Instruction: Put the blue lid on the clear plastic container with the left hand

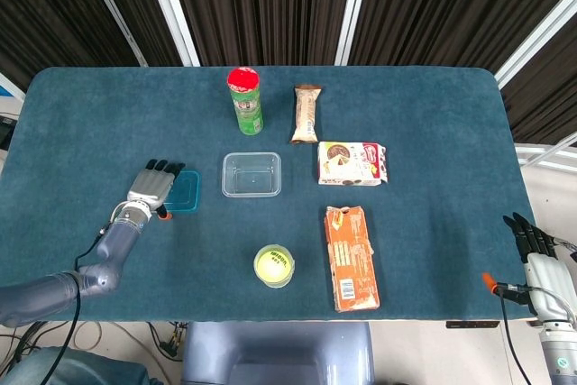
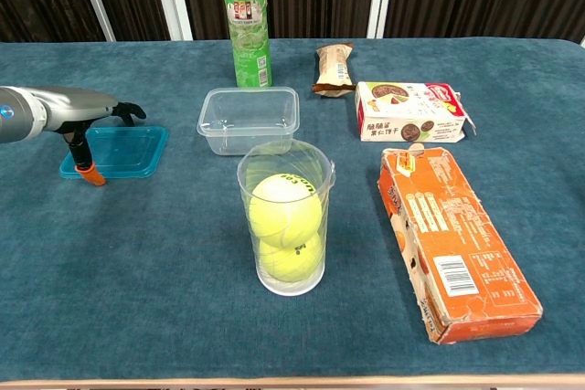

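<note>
Left hand (image 1: pixel 153 185) sits palm down over the left part of the blue lid (image 1: pixel 186 192), fingers stretched out flat and slightly apart, gripping nothing; the chest view shows it (image 2: pixel 91 114) hovering above the lid (image 2: pixel 123 152) with the orange-tipped thumb pointing down at the lid's near-left corner, contact there too fine to tell. Lid lies flat on the blue-green table (image 1: pixel 433 132), just left of the clear plastic container (image 1: pixel 251 174), a narrow gap between them. Container is uncovered and upright, nothing visible inside (image 2: pixel 249 118). Behind the container stands a green chip can (image 1: pixel 244 101) with a red top; right of the can lies a wrapped snack bar (image 1: pixel 306 114). A cookie box (image 1: pixel 352 163) lies right of the container, and an orange carton (image 1: pixel 351 257) lies lengthwise nearer the front edge. In front of the container stands a clear cup (image 2: pixel 284 216) holding 2 yellow tennis balls (image 2: pixel 286 211) stacked one on the other. Right hand (image 1: pixel 535 250) rests off the table's right front corner, well apart from everything, fingers straight and spread a little, holding nothing; it does not show in the chest view.
</note>
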Controlling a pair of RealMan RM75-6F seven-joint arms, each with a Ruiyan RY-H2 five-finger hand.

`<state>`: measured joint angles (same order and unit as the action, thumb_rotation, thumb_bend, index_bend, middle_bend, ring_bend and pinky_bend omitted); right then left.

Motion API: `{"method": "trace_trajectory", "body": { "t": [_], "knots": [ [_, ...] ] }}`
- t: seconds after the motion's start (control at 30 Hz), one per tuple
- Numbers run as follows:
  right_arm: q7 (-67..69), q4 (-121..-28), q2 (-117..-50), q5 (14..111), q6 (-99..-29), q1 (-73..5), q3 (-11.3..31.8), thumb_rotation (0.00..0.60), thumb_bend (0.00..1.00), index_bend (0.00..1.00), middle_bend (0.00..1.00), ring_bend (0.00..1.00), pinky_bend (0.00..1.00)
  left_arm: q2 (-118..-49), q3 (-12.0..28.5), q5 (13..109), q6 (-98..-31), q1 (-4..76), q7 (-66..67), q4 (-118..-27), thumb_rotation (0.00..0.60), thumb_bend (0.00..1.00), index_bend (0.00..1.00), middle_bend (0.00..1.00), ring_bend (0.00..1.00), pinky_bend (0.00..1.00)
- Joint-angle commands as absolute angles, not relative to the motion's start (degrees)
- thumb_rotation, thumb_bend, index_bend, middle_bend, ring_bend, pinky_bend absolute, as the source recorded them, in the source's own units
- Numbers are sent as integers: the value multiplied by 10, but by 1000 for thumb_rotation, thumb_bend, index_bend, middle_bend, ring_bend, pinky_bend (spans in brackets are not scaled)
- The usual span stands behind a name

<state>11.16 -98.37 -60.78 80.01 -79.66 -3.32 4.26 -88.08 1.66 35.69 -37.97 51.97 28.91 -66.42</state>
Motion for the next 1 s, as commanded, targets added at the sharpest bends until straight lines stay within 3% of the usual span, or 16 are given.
{"method": "trace_trajectory", "body": {
  "t": [0.03, 0.3, 0.57, 0.8, 1.0],
  "knots": [
    [112, -984, -608, 800, -797, -33, 43, 600, 292, 74, 0, 0, 0, -882, 15, 355, -379, 521, 291, -662, 600, 100, 0, 129, 0, 30],
    [112, -984, -608, 799, -796, -33, 43, 600, 291, 74, 0, 0, 0, -883, 14, 351, -377, 524, 292, -660, 600, 101, 0, 131, 0, 30],
    [111, -984, -608, 800, -796, -33, 43, 600, 292, 74, 0, 0, 0, -883, 11, 341, -373, 527, 296, -657, 600, 116, 0, 202, 0, 31],
    [112, -985, -608, 799, -795, -33, 43, 600, 291, 74, 0, 0, 0, -882, 9, 337, -376, 527, 295, -659, 600, 187, 9, 299, 0, 33],
    [112, -986, -607, 799, -795, -33, 43, 600, 292, 74, 0, 0, 0, -880, 9, 345, -386, 523, 291, -665, 600, 313, 34, 388, 0, 35]
  ]
}}
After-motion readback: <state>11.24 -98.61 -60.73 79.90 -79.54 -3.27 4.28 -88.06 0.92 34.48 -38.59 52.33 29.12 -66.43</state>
